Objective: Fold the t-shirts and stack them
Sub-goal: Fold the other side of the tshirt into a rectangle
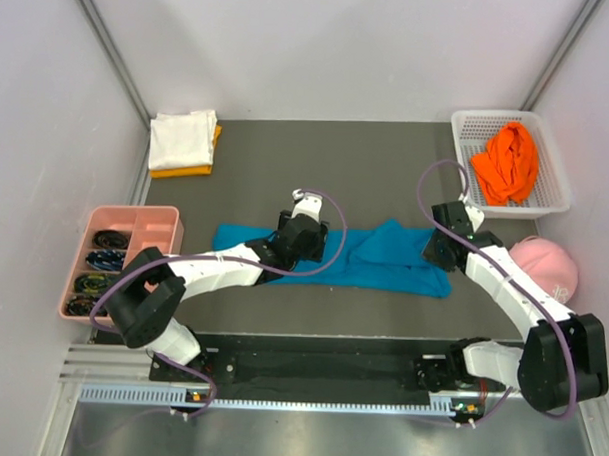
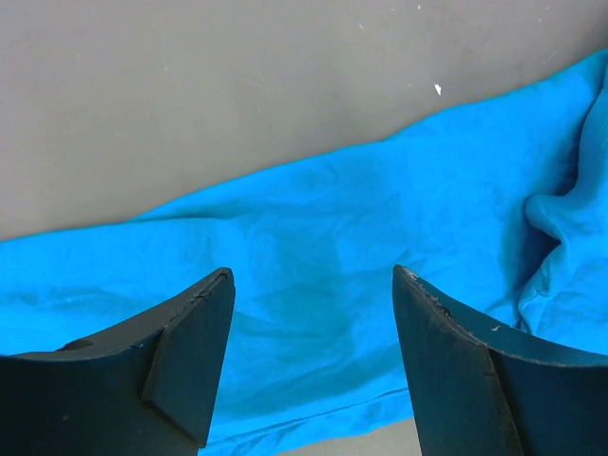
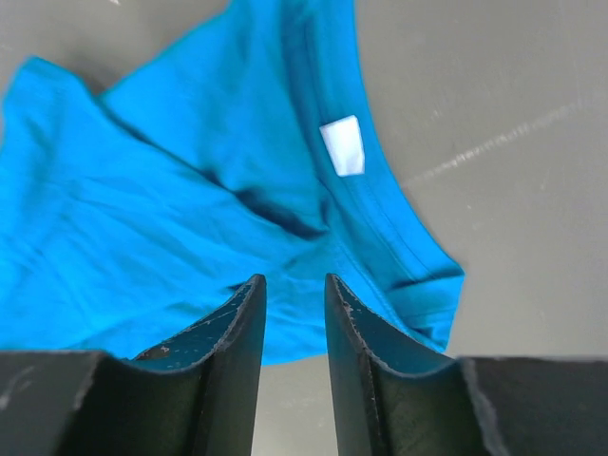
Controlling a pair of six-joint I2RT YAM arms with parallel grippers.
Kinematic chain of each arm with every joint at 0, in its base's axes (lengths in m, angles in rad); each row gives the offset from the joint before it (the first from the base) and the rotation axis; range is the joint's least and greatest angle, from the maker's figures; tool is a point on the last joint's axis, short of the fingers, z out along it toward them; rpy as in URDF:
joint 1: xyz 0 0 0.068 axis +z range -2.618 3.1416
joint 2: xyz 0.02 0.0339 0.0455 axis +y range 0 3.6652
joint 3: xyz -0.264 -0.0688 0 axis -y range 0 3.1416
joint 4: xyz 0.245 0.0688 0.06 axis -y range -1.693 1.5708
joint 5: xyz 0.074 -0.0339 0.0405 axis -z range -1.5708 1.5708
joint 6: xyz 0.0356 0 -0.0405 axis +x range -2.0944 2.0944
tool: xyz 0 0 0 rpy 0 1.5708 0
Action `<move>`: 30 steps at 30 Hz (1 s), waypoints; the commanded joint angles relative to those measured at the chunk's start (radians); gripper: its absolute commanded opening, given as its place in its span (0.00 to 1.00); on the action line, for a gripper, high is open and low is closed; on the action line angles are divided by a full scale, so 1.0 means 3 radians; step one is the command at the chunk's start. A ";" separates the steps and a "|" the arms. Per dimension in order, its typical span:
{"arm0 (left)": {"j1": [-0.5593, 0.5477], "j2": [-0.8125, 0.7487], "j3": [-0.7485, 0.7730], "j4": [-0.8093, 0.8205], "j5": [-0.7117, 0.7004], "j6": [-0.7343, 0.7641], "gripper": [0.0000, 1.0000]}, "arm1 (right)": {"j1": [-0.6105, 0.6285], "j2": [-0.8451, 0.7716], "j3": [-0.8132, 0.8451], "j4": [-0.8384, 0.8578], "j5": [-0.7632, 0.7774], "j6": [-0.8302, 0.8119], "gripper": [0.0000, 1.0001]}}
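The teal shirt (image 1: 383, 259) lies as a rumpled band in front of the basket (image 1: 558, 182), trailing left; the right gripper (image 3: 294, 280), narrowly open and empty at the basket end, should pinch the collar edge (image 3: 385, 204) cleanly, while the left gripper (image 2: 312, 275), wide open farther off, grabs all layers.

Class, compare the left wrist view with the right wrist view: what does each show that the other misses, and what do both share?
Left wrist only: the left gripper, jaws wide apart, above a smooth flat stretch of the teal t-shirt. Right wrist only: the right gripper, jaws narrowly apart, and the neckline with its white label. Both: that shirt on the grey table.
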 commanded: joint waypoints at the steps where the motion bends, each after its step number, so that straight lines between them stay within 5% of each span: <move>1: -0.0004 -0.0137 -0.0051 0.0120 0.0020 0.0013 0.72 | -0.0071 0.0024 -0.0037 0.0120 0.0053 0.0110 0.31; 25: -0.0009 -0.0056 0.0025 0.0079 -0.0057 0.0013 0.72 | -0.0307 0.0489 -0.0099 0.0540 -0.0193 -0.0023 0.29; 30: -0.0009 -0.0030 0.0061 0.0059 -0.0062 0.0008 0.71 | -0.0378 0.0515 -0.0083 0.0580 -0.0239 -0.0058 0.39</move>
